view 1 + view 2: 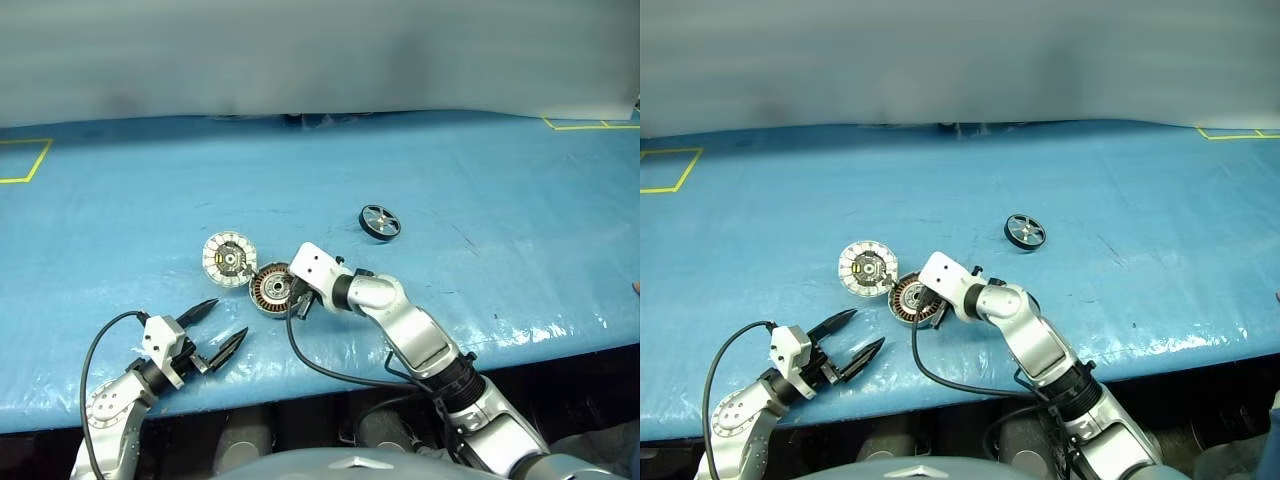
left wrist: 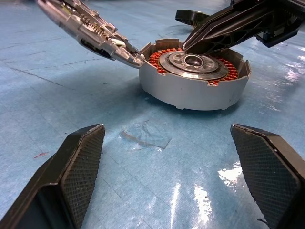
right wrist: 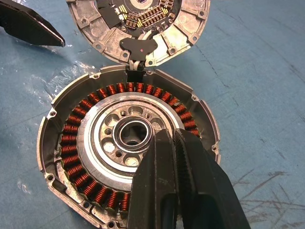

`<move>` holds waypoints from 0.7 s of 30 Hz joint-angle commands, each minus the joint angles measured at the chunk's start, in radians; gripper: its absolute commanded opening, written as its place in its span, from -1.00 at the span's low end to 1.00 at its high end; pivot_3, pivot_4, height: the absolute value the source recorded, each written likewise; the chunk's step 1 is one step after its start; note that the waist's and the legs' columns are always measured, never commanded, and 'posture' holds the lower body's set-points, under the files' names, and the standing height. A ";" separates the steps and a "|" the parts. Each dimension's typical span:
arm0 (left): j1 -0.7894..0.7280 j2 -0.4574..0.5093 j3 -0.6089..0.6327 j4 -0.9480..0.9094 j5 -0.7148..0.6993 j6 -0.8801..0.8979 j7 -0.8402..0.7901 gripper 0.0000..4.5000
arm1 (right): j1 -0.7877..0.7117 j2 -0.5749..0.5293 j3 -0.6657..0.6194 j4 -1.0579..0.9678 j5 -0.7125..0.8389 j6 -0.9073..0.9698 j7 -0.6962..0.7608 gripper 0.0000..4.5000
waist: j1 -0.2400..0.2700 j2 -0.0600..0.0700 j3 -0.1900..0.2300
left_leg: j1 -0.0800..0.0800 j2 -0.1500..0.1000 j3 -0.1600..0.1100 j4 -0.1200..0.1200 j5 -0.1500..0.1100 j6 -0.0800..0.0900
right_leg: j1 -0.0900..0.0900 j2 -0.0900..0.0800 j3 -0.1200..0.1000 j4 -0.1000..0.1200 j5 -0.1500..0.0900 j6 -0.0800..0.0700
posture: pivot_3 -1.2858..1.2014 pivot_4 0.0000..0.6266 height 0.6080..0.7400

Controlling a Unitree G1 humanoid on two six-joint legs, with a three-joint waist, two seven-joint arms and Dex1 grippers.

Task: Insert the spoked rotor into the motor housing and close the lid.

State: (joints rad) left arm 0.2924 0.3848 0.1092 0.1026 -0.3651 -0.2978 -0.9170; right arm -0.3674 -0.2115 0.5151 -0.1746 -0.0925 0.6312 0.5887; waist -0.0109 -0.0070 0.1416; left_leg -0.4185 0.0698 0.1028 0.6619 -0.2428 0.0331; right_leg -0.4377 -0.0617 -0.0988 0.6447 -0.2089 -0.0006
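The motor housing [image 1: 270, 290], a silver ring with copper windings, lies flat on the blue table. My right gripper [image 3: 170, 134] is shut and empty, its tips over the housing's [image 3: 86, 124] inner metal ring beside the hollow centre. The lid [image 1: 229, 258] lies just left of the housing, circuit side up, joined to it by a short cable; its edge [image 3: 181, 28] meets the housing rim. The spoked rotor [image 1: 380, 222], a small black wheel, lies apart at the right rear. My left gripper [image 1: 228, 318] is open and level, pointing at the housing [image 2: 195, 81] from the near left, a short gap away.
A blue tarp [image 1: 480, 190] covers the table, whose front edge runs just below my arms. Yellow tape corners mark the far left [image 1: 25, 160] and far right [image 1: 590, 124]. A black cable [image 1: 310, 360] loops from my right wrist over the front edge.
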 commanded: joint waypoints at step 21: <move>-0.010 -0.005 -0.011 0.042 0.005 -0.019 -0.004 1.00 | 0.020 0.040 0.014 -0.107 0.077 0.046 0.027 -0.93 | 0.000 0.000 0.000 | 0.000 0.000 0.000 0.000 0.000 0.000 | 0.000 0.000 0.000 0.000 0.000 0.000 | 0.03 -0.52 1.00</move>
State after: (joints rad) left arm 0.2851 0.3833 0.1083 0.1211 -0.3650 -0.3166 -0.9204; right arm -0.3472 -0.1855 0.5259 -0.2409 -0.0353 0.6676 0.6110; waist -0.0111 -0.0068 0.1417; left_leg -0.4184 0.0702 0.1028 0.6618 -0.2428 0.0331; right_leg -0.4379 -0.0616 -0.0988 0.6448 -0.2089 -0.0007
